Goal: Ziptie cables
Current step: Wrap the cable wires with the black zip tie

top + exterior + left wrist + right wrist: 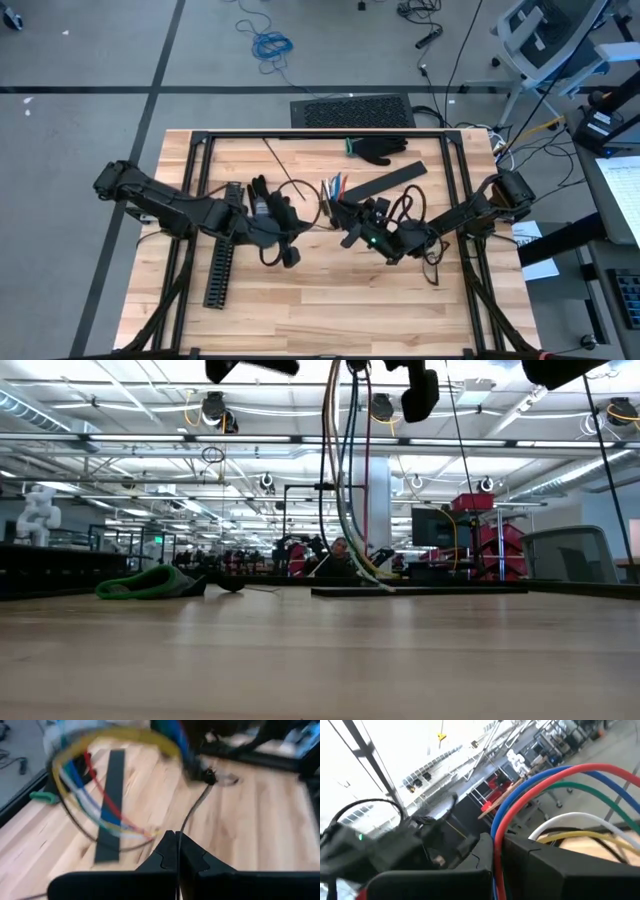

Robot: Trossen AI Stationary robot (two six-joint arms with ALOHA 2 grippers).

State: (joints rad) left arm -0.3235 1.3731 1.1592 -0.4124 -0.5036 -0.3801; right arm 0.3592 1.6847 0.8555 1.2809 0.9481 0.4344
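The cables (pixel 331 187), a bundle of red, blue, green, white and yellow wires, are held up over the middle of the table. In the low view the cables (pixel 345 490) hang down in a strand toward the tabletop. My right gripper (pixel 347 216) is shut on them. A thin dark ziptie (pixel 196 802) runs from a small head (pixel 208 774) at the bundle back to my left gripper (pixel 178 837), which is shut on its tail. The left gripper (pixel 295 228) is left of the bundle. My left gripper pinches the ziptie's thin tail (pixel 179 831) between its two shut fingertips. The fingers slant downward and lie along the strand. The strand runs on ahead, clear of the table, to the head at the cables. My right gripper pinches the red and blue wires (pixel 496 842) between its two fingers. The green, white and yellow wires (pixel 580 820) arch past beside the fingers. The bundle is lifted, and its lower part (pixel 370 575) hangs down to about table height.
A black slotted channel (pixel 220 270) lies near the left front. A flat black strip (pixel 385 182) and a black and green glove (pixel 380 148) lie toward the far edge. A keyboard (pixel 350 110) sits beyond the table. Bare wood fills the near side.
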